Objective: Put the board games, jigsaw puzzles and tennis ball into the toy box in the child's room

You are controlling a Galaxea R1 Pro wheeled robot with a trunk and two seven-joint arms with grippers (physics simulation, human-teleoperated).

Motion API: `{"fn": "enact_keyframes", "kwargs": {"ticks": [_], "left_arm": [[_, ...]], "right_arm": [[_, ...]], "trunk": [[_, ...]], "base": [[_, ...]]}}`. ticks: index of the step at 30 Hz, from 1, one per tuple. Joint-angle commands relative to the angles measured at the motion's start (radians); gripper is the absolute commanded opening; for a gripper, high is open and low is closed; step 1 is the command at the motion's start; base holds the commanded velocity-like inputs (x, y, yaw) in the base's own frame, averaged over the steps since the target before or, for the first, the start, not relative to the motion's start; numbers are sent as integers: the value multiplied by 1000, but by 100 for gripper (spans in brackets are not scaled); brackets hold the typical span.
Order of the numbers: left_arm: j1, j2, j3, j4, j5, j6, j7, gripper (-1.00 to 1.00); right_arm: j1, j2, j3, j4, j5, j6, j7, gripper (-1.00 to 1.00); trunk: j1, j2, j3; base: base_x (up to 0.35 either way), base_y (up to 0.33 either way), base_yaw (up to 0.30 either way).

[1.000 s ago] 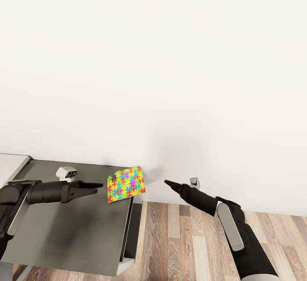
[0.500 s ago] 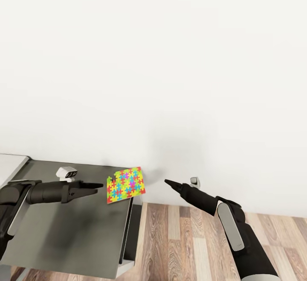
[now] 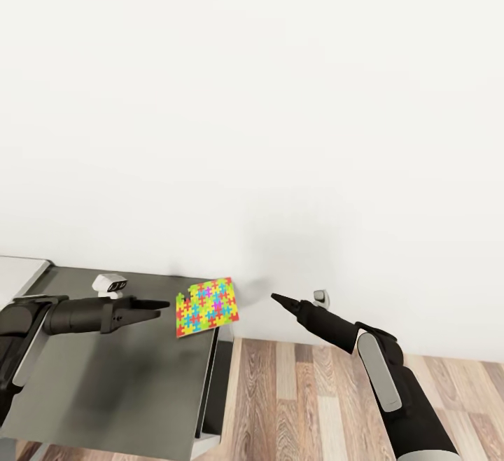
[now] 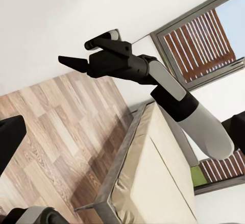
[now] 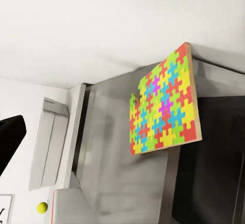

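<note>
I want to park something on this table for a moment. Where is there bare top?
The table is bare from the left tool toward its near edge. The only crowding is the far right corner, where the jigsaw puzzle overhangs the edge.

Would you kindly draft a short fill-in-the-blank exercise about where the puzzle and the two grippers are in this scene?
1. The jigsaw puzzle lies at the table's far corner, overhanging its ____ edge.
2. The gripper nearest the puzzle, its jaws open beside it without touching, is the ____ gripper.
3. The right gripper is held out over the wooden ____ rather than the table.
4. In the right wrist view, a small ____ ball shows near a pale grey bin.

Missing words: right; left; floor; yellow
</note>
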Motion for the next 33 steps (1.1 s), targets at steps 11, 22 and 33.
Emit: {"fn": "enact_keyframes", "kwargs": {"ticks": [11, 22, 33], "left_arm": [[0, 0, -2, 0, 0, 10, -4, 100], [0, 0, -2, 0, 0, 10, -4, 100], [1, -3, -2, -6, 0, 10, -4, 100]], "right_arm": [[0, 0, -3, -2, 0, 6, 3, 100], [0, -1, -1, -2, 0, 6, 19, 100], [0, -2, -1, -2, 0, 6, 20, 100]], "trunk": [[19, -36, 2], [19, -36, 20], [19, -36, 38]], "base": [[0, 0, 0], [0, 0, 0], [0, 0, 0]]}}
